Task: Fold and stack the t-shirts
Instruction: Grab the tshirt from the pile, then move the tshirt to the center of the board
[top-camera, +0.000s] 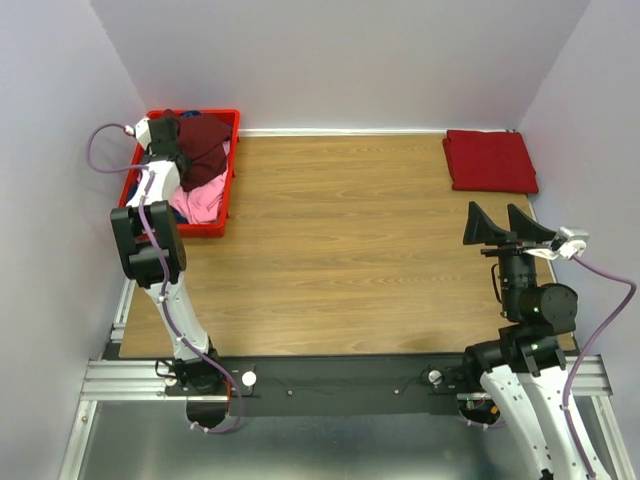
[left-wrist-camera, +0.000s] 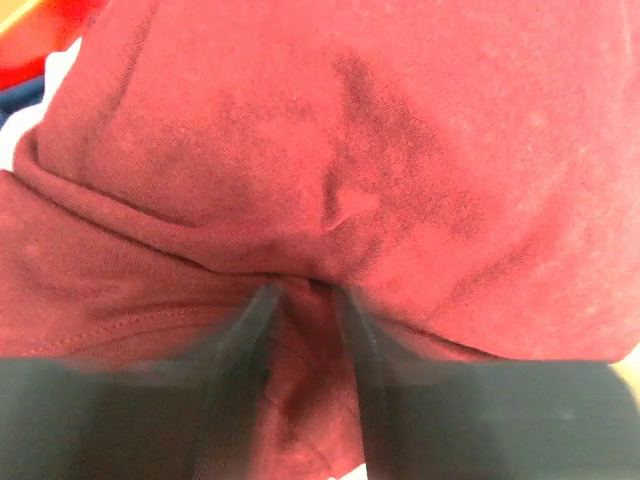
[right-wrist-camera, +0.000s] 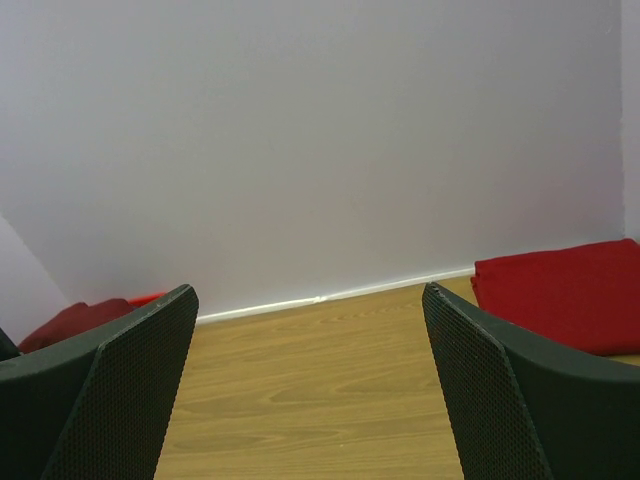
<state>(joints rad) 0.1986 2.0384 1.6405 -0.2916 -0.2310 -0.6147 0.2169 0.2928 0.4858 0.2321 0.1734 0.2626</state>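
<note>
1 red t-shirt (top-camera: 490, 160) folded — long axis left-right | maroon t-shirt (top-camera: 204, 145) crumpled

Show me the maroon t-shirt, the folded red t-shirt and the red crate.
maroon t-shirt (top-camera: 205, 140), top view, bunched middle
folded red t-shirt (top-camera: 490, 160), top view, centre of upper face
red crate (top-camera: 205, 230), top view, near wall

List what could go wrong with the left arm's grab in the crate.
1. The left pincer pinches only a small fold of the maroon t-shirt, so the cloth may slip out on lifting.
2. The pink t-shirt lies against the maroon one in the red crate and could get dragged out with it.
3. The lifted cloth may snag on the crate's rim and shift the crate.
</note>
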